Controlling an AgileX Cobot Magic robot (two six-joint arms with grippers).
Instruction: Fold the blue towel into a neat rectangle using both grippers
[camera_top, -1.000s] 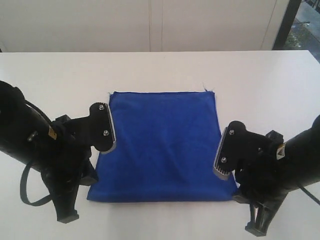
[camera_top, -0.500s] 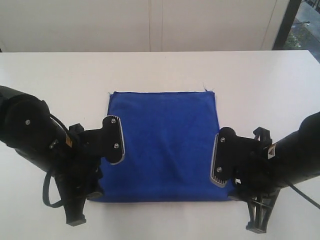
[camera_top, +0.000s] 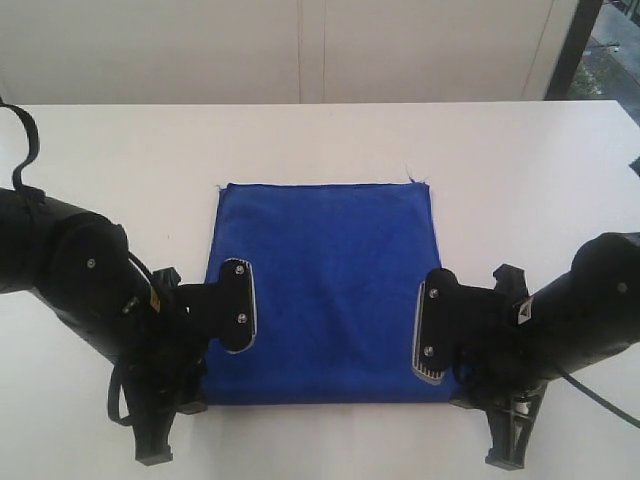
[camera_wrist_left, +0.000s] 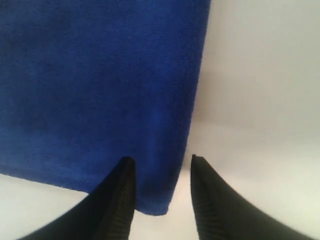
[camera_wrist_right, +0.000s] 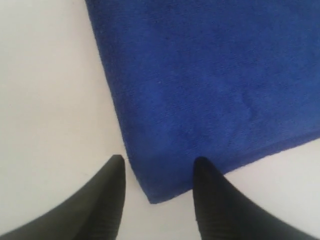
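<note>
Blue towel: the blue towel (camera_top: 325, 285) lies flat on the white tabletop (camera_top: 320, 140), in the middle of the exterior frame and a little below centre. Its edges are fairly straight, and a loose thread (camera_top: 408, 172) sticks up at the upper right corner.

Left gripper: the left gripper (camera_wrist_left: 161, 162) sits at the lower left corner of the cloth in the exterior frame. Its fingers (camera_wrist_left: 117, 200) stand apart and hold nothing. In the left wrist view the towel's corner lies in the gap, with one tip over cloth and the other over bare tabletop.

Right gripper: the right gripper (camera_wrist_right: 159, 162) sits at the lower right corner. Its fingers (camera_wrist_right: 215, 200) are likewise spread with nothing between the pads, and the corner points into the gap.

Contact: I cannot tell whether either pair of tips touches the cloth or hangs just above it.

Step in hand: probably lining up to pinch the two lower corners so that edge can be carried over to the upper one.

Risk, missed pinch: closing too high would catch air or only a few fibres, and the corner would slip out on the lift.

Risk, bunching: pressing down before closing could push the terry inward and wrinkle the edge.

Risk, skew: if one side bites deeper than the other, or the arms rise unevenly, the fold will land crooked.

Risk, layers: whether the cloth is doubled cannot be seen; if it is, catching only the top layer would spoil the fold.
</note>
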